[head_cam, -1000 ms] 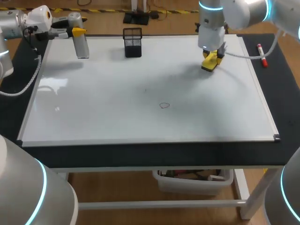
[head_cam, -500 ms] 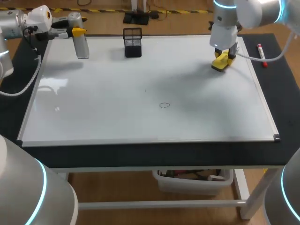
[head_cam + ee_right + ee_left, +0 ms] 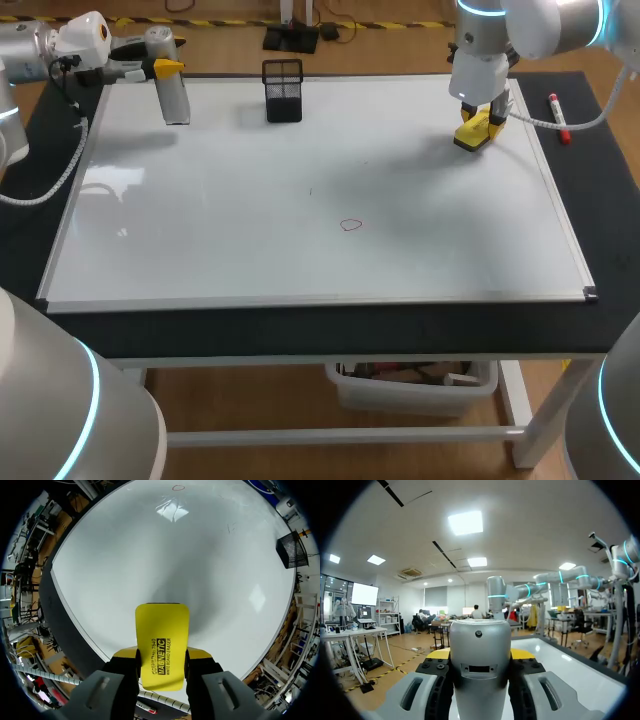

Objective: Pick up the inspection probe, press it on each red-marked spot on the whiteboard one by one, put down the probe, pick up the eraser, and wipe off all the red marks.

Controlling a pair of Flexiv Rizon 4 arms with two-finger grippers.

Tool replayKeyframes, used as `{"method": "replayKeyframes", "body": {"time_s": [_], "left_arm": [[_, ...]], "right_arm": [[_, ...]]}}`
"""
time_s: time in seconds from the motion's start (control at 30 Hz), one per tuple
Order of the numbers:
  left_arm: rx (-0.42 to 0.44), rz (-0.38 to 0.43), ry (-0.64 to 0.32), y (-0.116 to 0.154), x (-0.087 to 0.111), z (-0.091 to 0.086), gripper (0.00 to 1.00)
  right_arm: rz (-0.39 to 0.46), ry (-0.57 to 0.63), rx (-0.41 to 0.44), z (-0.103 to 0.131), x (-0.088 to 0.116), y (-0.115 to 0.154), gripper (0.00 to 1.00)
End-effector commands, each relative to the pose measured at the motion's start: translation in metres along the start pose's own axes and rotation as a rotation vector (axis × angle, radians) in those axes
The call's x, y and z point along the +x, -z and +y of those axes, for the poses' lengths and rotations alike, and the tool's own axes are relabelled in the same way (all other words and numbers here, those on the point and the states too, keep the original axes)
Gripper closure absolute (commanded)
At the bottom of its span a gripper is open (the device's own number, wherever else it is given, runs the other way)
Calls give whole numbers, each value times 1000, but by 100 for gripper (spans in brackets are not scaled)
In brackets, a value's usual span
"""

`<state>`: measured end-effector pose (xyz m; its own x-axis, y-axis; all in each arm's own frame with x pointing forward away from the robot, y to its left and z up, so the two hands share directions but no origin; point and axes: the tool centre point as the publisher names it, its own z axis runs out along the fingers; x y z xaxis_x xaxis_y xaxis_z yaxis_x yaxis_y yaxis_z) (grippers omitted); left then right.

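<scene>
- The right pincer (image 3: 476, 128) is gripping the yellow eraser (image 3: 162, 645), with both yellow-tipped fingers pressing on its long sides. It is hanging at the upper right of the frame, over the upper right corner of the whiteboard (image 3: 250, 200). From here I can't tell whether the eraser is touching the board.
- The left pincer (image 3: 163, 68) is clamping the silver probe (image 3: 174, 96) at the upper left of the frame, and the probe's body is pointing down over the board's upper left corner.
- A small looped mark (image 3: 350, 224) is showing near the middle of the board, well apart from both tools.
- A black mesh cup (image 3: 283, 92) is standing by the board's top edge, between the two arms.
- A red-and-white marker pen (image 3: 558, 117) is lying on the black table (image 3: 300, 330), just right of the board.
</scene>
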<state>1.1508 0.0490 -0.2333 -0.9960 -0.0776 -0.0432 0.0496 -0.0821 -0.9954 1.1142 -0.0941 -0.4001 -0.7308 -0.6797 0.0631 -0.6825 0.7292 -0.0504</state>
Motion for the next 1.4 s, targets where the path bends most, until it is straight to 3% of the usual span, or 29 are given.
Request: {"method": "replayKeyframes", "body": {"time_s": [0.03,0.23,0.63,0.97,1.4], "left_arm": [[0,6,0,1,-2,-1,100],[0,6,0,1,-2,-1,100],[22,119,-21,-29,56,-23,100],[20,219,38,-68,100,-21,100],[40,391,39,-108,158,-24,100]], "right_arm": [[3,2,1,-1,1,2,100],[3,2,1,-1,1,2,100],[3,2,1,-1,1,2,100],[3,2,1,-1,1,2,100],[3,2,1,-1,1,2,100]]}}
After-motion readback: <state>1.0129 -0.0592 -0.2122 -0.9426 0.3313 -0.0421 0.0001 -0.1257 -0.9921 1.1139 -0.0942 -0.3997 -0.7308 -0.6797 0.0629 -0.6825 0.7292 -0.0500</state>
